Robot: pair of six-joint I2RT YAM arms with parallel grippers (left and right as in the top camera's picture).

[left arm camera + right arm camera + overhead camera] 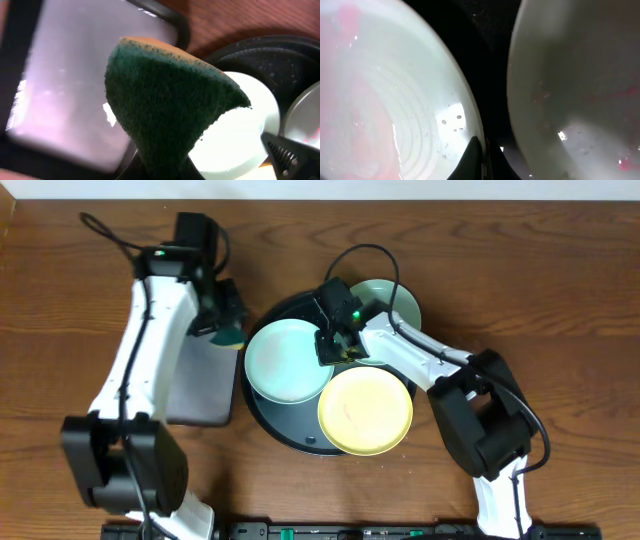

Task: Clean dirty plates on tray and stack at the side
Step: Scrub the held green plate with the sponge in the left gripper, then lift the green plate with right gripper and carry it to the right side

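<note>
Green scouring sponge (165, 110) filled the left wrist view, clenched in the left fingers (228, 320) above the one dark grey rectangular tray (205, 385), just left of the nearest plate. Three small round plastic plates lay on the one large round black tray (290, 428) at frame centre: a pale mint plate (288, 360) left, a second mint plate (395, 295) upper right, a pale yellow plate (365, 410) lower right. Right fingers (479, 157), closed on the left mint plate's rim, sat between the two mint plates.

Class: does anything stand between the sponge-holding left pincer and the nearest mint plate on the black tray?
Nothing visible does. The left pincer holds the sponge above a corner of the grey tray, just beside that mint plate. The right pincer, shut, sits at the plate's far edge, not in between.
</note>
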